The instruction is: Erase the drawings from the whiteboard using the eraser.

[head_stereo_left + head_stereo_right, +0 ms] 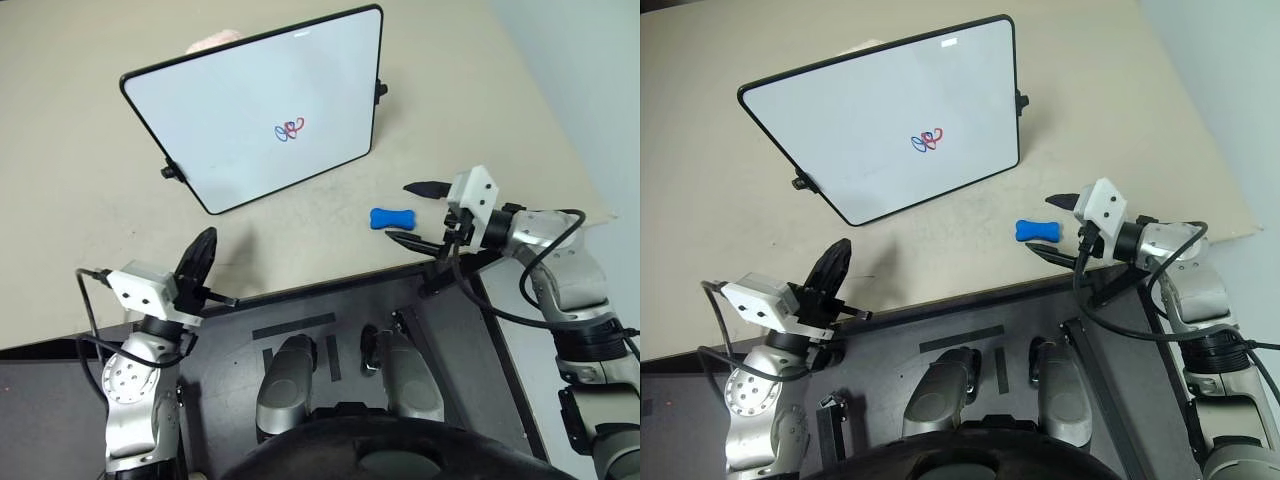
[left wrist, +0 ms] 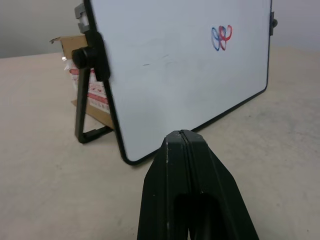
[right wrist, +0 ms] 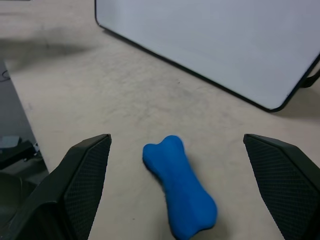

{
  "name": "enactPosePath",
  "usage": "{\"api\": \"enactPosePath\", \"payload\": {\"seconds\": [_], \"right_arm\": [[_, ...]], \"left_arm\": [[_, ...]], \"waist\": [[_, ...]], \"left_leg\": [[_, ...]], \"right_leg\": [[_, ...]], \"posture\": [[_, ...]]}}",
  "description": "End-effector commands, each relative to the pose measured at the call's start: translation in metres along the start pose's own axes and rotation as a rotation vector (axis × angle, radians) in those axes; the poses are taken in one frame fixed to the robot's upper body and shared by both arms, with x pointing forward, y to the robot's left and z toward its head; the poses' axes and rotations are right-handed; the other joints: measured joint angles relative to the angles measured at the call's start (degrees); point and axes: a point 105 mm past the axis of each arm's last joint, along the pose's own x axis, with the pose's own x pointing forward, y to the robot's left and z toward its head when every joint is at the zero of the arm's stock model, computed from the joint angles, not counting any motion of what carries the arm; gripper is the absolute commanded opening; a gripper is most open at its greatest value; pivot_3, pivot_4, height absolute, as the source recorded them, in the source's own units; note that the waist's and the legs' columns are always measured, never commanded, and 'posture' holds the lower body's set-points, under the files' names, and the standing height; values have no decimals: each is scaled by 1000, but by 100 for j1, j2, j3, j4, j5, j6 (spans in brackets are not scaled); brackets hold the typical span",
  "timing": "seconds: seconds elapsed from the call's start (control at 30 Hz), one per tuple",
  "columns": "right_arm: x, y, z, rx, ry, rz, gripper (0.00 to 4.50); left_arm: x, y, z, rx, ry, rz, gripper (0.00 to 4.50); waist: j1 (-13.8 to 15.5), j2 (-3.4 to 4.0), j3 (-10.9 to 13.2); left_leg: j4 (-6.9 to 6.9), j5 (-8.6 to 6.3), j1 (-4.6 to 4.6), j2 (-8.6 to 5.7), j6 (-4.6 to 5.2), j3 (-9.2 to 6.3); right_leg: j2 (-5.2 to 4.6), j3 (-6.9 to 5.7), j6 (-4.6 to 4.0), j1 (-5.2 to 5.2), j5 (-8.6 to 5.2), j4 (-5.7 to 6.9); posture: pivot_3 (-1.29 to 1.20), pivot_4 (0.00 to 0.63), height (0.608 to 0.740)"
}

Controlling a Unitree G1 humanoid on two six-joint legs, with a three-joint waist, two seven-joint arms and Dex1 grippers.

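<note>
Left gripper (image 1: 200,258) pressed together, right gripper (image 1: 415,214) spread beside eraser (image 1: 386,218); whiteboard (image 1: 230,110) with drawings (image 1: 289,130) beyond, cardboard box (image 2: 70,47) behind.

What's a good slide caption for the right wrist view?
Open right gripper poised over the blue eraser on the table, whiteboard beyond.

A cardboard box (image 2: 80,65) stood mostly hidden behind the whiteboard (image 2: 175,75); its red label print was too small to read. A small mark (image 1: 301,33) near the whiteboard's top edge was too small to make out.
</note>
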Motion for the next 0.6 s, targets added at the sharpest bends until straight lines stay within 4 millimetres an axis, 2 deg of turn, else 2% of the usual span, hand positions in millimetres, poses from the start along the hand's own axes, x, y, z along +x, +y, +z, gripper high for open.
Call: {"api": "enactPosePath", "payload": {"seconds": [0.03,0.3,0.37,0.43,0.6], "right_arm": [[4,-4,2,-42,6,-1,4486],[16,-12,-11,-28,48,-5,4486],[17,-14,-13,-21,55,-7,4083],[18,-16,-15,-6,58,-9,3595],[16,-13,-17,-11,64,3,1836]], "left_arm": [[6,-5,8,12,-44,-12,0],[9,-9,6,5,-50,-19,0],[10,-9,6,4,-52,-19,0],[10,-9,6,3,-53,-19,0],[10,-10,5,2,-52,-15,0]], "waist": [[0,0,0],[-4,0,0],[-3,0,0],[-2,0,0],[-2,0,0]], "left_leg": [[0,0,0,0,0,0],[0,0,9,2,-1,0],[1,0,16,2,-1,0],[1,-2,19,2,-2,0],[0,-5,18,2,-7,0]], "right_leg": [[0,0,-1,0,0,0],[0,-1,-4,-2,2,1],[0,0,-44,-2,27,1],[0,0,-47,-2,29,0],[0,0,-46,-2,28,0]], "posture": [[0,150,740],[0,150,740],[0,150,740],[0,150,740],[0,150,740]]}}
